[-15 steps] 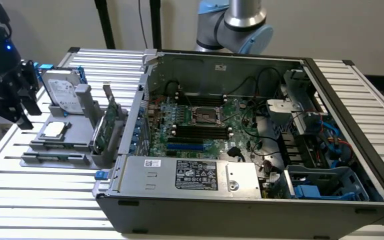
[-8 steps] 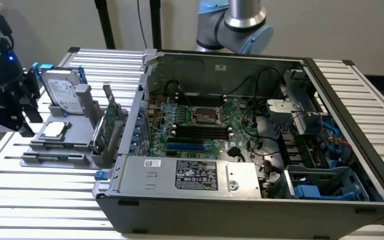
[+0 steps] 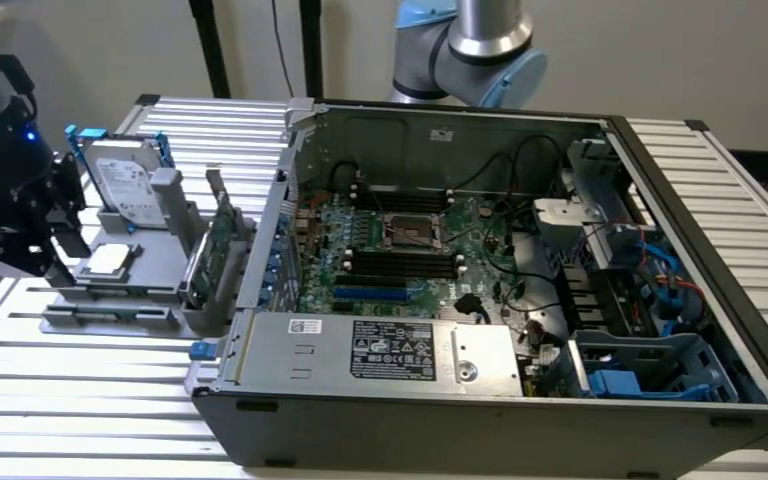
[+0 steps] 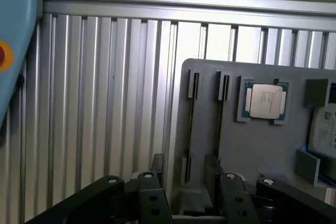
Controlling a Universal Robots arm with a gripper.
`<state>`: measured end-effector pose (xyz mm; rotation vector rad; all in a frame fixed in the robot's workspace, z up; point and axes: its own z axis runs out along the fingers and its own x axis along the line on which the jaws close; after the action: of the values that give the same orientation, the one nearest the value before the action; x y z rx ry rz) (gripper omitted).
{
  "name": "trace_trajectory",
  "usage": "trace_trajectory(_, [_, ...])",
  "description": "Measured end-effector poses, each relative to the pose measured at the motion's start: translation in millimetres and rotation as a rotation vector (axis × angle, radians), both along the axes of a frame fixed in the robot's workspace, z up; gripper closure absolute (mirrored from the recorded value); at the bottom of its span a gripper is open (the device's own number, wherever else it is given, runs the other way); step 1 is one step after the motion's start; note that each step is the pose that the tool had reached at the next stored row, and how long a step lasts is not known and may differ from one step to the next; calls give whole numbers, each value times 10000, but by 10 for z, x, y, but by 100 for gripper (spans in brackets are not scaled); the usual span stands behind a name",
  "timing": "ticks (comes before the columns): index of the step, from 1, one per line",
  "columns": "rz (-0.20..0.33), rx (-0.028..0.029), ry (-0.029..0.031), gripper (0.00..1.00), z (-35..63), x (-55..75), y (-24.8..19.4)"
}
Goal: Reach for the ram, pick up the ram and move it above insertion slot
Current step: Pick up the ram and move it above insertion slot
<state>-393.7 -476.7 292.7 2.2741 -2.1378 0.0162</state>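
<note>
Tabletop: slatted metal, cut off at the exterior view's left and lower edges. Bare slats lie open in front of the holder.

Computer case: lid off, corner at the exterior view's right cropped. Cables and a drive cage crowd that side.

Motherboard: its dark memory slots are unobstructed from above.

Grey holder: just beside the case wall, little room between.

End effector: at the holder's outer side, with the arm behind it cut by the frame edge. In the wrist view its fingers stand apart, nothing between them, the holder below.

Hard drive: upright at the holder's back.

Ram: on edge in the holder beside a taller green card. The two are easy to tell apart. In the wrist view the holder's two slits read as thin dark lines, and boards in them cannot be made out.

Processor chip: flat in its recess.
</note>
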Motion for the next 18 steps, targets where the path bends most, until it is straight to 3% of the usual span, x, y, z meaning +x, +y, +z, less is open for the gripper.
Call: trace_trajectory(18, [-21,0,-1,56,-328,107,6])
